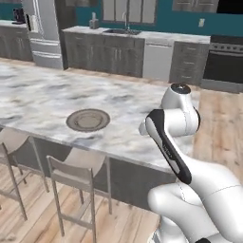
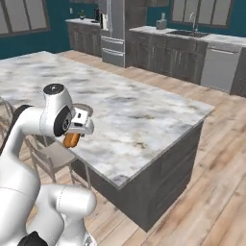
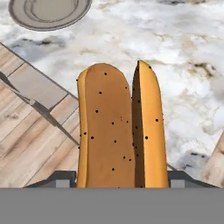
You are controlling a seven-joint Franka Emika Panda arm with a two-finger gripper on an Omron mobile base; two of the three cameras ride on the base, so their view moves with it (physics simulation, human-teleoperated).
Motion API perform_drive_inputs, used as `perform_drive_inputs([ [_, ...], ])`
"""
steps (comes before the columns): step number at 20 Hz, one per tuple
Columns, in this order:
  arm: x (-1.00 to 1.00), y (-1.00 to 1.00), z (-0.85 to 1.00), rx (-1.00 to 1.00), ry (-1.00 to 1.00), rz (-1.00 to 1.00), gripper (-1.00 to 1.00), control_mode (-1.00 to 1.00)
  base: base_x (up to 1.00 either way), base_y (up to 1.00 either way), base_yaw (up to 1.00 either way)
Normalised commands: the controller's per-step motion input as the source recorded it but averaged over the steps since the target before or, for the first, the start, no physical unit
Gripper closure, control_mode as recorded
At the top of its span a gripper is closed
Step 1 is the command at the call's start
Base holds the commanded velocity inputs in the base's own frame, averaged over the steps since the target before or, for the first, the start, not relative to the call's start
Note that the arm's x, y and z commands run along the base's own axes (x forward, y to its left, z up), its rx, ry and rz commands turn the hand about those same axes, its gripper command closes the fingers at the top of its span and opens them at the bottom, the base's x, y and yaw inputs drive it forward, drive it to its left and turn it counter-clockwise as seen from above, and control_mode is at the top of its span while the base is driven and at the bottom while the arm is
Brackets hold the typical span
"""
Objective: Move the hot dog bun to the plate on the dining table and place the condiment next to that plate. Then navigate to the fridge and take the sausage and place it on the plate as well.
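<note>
My gripper (image 3: 120,180) is shut on the hot dog bun (image 3: 118,131), a golden-orange split bun that stands up between the finger tips. From the right base view the bun (image 2: 71,140) hangs under the hand at the near edge of the dining table (image 2: 139,115). The round grey-tan plate (image 1: 88,119) lies on the marble top (image 1: 42,90), a short way in from that edge. In the hand view the plate (image 3: 49,12) is ahead and to the left of the bun. The fridge (image 1: 45,28) stands at the far wall. The condiment and the sausage are out of view.
Two stools (image 1: 76,171) (image 1: 9,142) are tucked along the table's near side, over wooden floor. Grey cabinets with a sink (image 1: 123,33), a dishwasher (image 1: 157,59) and an oven (image 1: 225,61) line the back wall.
</note>
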Motion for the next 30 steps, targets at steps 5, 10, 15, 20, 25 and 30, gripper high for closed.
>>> perform_drive_inputs([
  [5, 0.0, 0.0, 0.0, 0.0, 0.0, 0.0, 1.0, 1.0, 0.0, 1.0, -0.5],
  [10, 0.0, 0.0, 0.0, 0.0, 0.0, 0.0, 1.0, 1.0, 0.0, 1.0, -0.49],
  [15, 0.0, 0.0, 0.0, 0.0, 0.0, 0.0, 1.0, 1.0, 0.02, 1.0, -0.46],
  [20, 0.0, 0.0, 0.0, 0.0, 0.0, 0.0, 1.0, 1.0, 0.13, 1.0, -0.43],
  [25, 0.0, 0.0, 0.0, 0.0, 0.0, 0.0, 1.0, 1.0, 0.45, 0.85, -0.28],
  [30, 0.0, 0.0, 0.0, 0.0, 0.0, 0.0, 1.0, 1.0, 0.91, 0.27, -0.16],
])
